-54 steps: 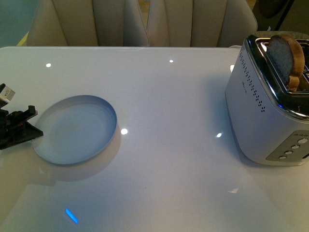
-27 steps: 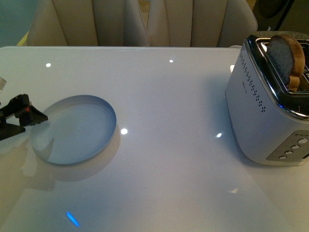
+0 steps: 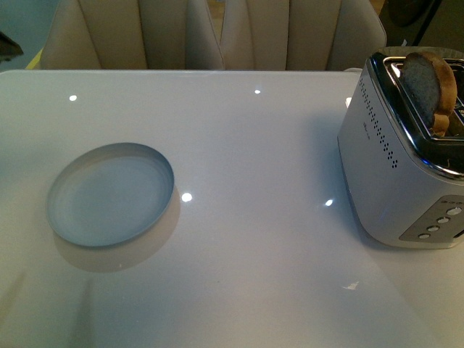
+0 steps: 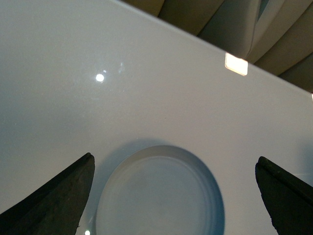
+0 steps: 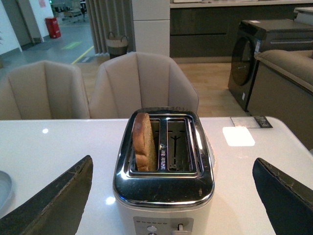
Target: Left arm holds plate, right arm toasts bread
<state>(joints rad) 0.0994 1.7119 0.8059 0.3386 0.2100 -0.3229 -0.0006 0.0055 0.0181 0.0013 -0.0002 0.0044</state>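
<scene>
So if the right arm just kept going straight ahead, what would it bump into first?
Most likely the toaster, which sits straight ahead between its open fingers. The bread stands in one slot. Depth is hard to judge.

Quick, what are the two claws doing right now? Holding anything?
Left gripper: open, holding nothing, above the plate.
Right gripper: open, holding nothing, facing the toaster with the bread in one slot.
</scene>
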